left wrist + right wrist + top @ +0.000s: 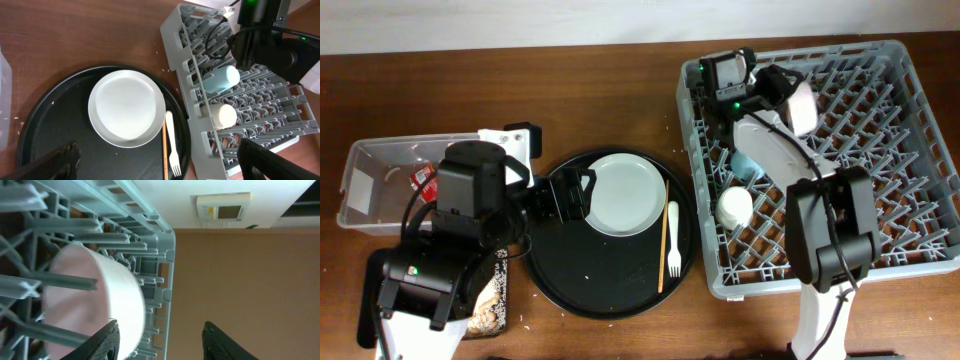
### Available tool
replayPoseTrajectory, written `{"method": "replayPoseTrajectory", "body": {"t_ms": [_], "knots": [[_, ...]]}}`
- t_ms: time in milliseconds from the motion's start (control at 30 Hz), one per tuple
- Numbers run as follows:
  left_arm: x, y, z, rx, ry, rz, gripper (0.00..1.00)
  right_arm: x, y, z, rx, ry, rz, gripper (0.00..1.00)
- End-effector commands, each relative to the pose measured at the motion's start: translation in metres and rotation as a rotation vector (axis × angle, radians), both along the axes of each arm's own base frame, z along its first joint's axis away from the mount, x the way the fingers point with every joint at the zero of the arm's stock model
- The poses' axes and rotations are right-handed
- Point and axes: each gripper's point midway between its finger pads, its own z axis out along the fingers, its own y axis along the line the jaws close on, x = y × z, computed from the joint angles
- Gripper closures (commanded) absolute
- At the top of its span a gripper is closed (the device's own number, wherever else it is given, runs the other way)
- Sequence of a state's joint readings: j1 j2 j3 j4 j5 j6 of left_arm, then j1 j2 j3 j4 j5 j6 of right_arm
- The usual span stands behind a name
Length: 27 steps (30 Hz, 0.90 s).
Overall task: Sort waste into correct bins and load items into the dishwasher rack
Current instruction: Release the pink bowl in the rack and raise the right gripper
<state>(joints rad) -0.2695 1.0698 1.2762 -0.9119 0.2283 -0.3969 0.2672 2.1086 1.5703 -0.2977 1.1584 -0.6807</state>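
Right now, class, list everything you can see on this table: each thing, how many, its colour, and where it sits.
rack: one, grey, table's right
bowl: one, pinkish-white, rack's far side
blue cup: one, light blue, rack's left side
cream cup: one, cream, in rack, nearer than blue cup
round tray: one, black, table's middle
plate: one, pale grey, on round tray
chopstick: one, wooden, on round tray, right of plate
fork: one, white, right of chopstick
tub: one, clear, far left
wrapper: one, red, in tub
scraps: a heap, brownish, front left, partly hidden
table: one, brown
left gripper: one, black, open, over round tray
right gripper: one, black, open, by bowl
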Motion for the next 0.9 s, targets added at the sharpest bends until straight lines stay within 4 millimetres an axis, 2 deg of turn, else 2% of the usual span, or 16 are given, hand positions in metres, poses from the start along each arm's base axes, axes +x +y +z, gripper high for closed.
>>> {"method": "replayPoseTrajectory", "body": {"t_ms": [0,133,167,233,300,333,400,467,567,633,700,767,867], "knots": [[0.002,0.002,0.008,0.004,-0.026,0.004,0.01,0.0,0.013,0.01,0.057,-0.088,0.007,0.48],[0.002,0.002,0.008,0.004,-0.026,0.004,0.01,-0.004,0.027,0.045,0.195,-0.218,0.045,0.48],[0.002,0.002,0.008,0.004,-0.026,0.004,0.01,-0.008,0.031,0.053,0.272,-0.243,0.061,0.48],[0.002,0.002,0.008,0.005,-0.026,0.004,0.01,-0.02,0.039,0.065,0.53,-0.278,0.099,0.47],[0.002,0.002,0.008,0.005,-0.026,0.004,0.01,-0.028,0.035,0.072,0.712,-0.305,0.095,0.47],[0.002,0.002,0.008,0.004,-0.026,0.004,0.01,-0.033,0.029,0.076,0.862,-0.313,0.093,0.47],[0.002,0.002,0.008,0.005,-0.026,0.004,0.01,-0.037,0.019,0.075,1.034,-0.311,0.081,0.48],[0.002,0.002,0.008,0.004,-0.026,0.004,0.01,-0.04,0.0,0.066,1.219,-0.302,0.031,0.61],[0.002,0.002,0.008,0.004,-0.026,0.004,0.01,-0.041,-0.029,0.055,1.46,-0.295,0.005,0.93],[0.002,0.002,0.008,0.005,-0.026,0.004,0.01,-0.04,-0.055,0.04,1.523,-0.301,-0.038,0.96],[0.002,0.002,0.008,0.005,-0.026,0.004,0.01,-0.038,-0.069,0.021,1.531,-0.293,-0.087,0.96],[0.002,0.002,0.008,0.004,-0.026,0.004,0.01,-0.028,-0.071,-0.006,1.547,-0.261,-0.102,0.96],[0.002,0.002,0.008,0.004,-0.026,0.004,0.01,-0.021,-0.056,-0.023,1.602,-0.211,-0.084,0.96]]}}
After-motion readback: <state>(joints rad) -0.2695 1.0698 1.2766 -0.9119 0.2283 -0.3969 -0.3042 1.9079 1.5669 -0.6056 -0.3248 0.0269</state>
